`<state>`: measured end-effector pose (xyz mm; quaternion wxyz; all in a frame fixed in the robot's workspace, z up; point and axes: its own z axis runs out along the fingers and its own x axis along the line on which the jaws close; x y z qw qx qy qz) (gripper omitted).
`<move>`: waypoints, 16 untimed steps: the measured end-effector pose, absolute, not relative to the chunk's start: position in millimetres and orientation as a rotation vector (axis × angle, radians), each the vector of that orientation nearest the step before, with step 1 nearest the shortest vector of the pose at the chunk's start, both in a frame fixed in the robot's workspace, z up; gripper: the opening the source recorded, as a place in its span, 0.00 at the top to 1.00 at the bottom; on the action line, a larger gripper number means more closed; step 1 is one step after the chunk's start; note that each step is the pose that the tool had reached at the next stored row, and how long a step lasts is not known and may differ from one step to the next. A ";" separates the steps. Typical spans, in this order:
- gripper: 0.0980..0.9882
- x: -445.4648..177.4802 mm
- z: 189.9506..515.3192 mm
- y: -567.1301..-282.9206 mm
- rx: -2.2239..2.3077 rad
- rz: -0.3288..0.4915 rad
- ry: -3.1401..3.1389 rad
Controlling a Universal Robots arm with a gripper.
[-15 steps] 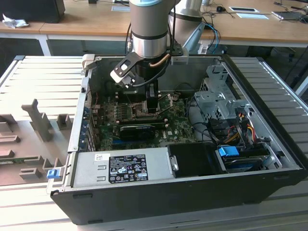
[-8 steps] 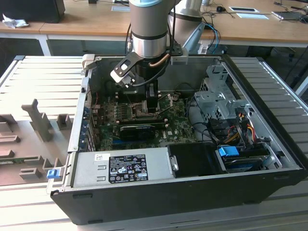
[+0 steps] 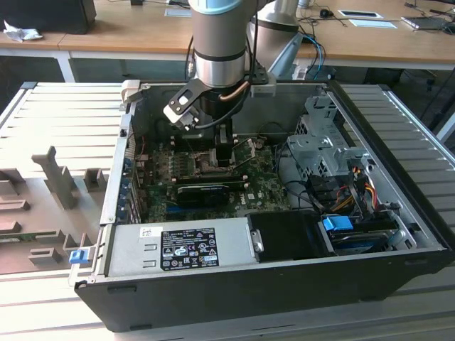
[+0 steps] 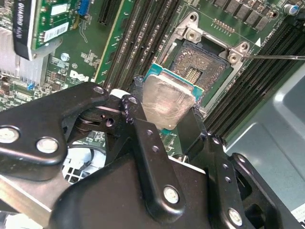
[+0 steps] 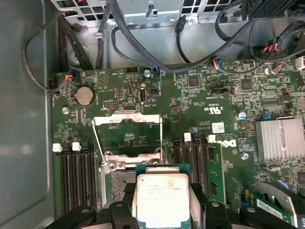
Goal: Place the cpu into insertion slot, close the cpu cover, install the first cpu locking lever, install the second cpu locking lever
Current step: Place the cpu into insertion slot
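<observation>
Pincer (image 4: 166, 110) clamps cpu (image 5: 161, 198) over insertion slot (image 4: 202, 64); cpu cover (image 5: 126, 117) open

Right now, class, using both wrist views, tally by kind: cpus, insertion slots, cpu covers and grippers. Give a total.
cpu: 1
insertion slot: 1
cpu cover: 1
gripper: 1
Total: 4

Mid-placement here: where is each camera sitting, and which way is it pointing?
Exterior view: stands apart, above the open case, looking down into it; the arm shows.
First wrist view: on the wrist, looking across the motherboard past the open cpu cover; jaws show.
Second wrist view: on the wrist, looking over the jaws at the insertion slot.
Both wrist views share the cpu held in the jaws.
</observation>
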<state>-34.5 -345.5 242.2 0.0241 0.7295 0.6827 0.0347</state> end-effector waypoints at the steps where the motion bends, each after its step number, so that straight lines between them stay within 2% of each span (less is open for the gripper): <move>1: 0.52 -34.5 241.3 -342.5 2.257 0.107 2.113; 16: 0.52 -46.4 223.8 -330.6 2.175 0.112 2.202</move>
